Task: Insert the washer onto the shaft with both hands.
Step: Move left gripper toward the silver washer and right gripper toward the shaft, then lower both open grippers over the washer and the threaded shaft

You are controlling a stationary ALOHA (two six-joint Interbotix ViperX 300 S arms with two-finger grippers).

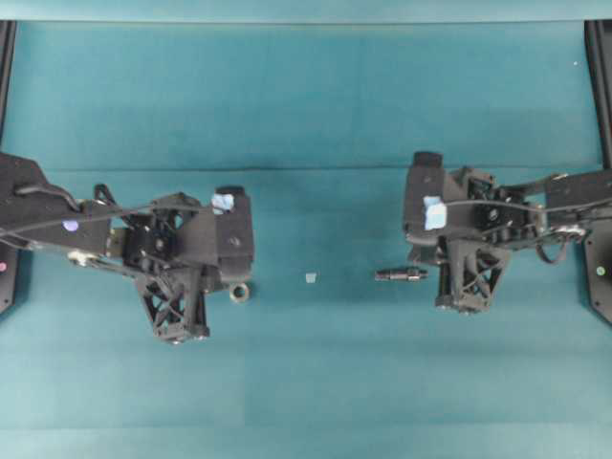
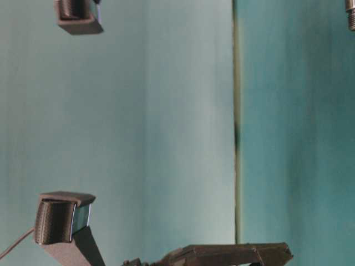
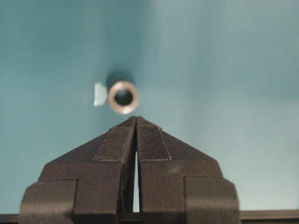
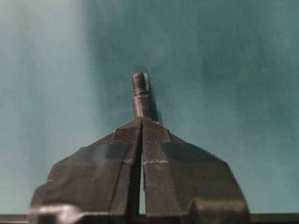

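The washer [image 1: 239, 292], a small copper-coloured ring with a dark hole, lies flat on the teal table just right of my left arm. In the left wrist view the washer [image 3: 124, 97] sits just beyond my left gripper [image 3: 136, 120], which is shut and empty. The shaft [image 1: 400, 274], a short dark stepped rod, lies on the table just left of my right arm. In the right wrist view the shaft [image 4: 140, 95] sticks out past my right gripper [image 4: 141, 119], threaded end away. That gripper's fingers are closed together, with nothing between them.
A tiny pale tape square [image 1: 311, 278] lies on the table between washer and shaft. Another pale piece shows next to the washer in the left wrist view [image 3: 99, 94]. Black frame rails [image 1: 601, 96] stand at both side edges.
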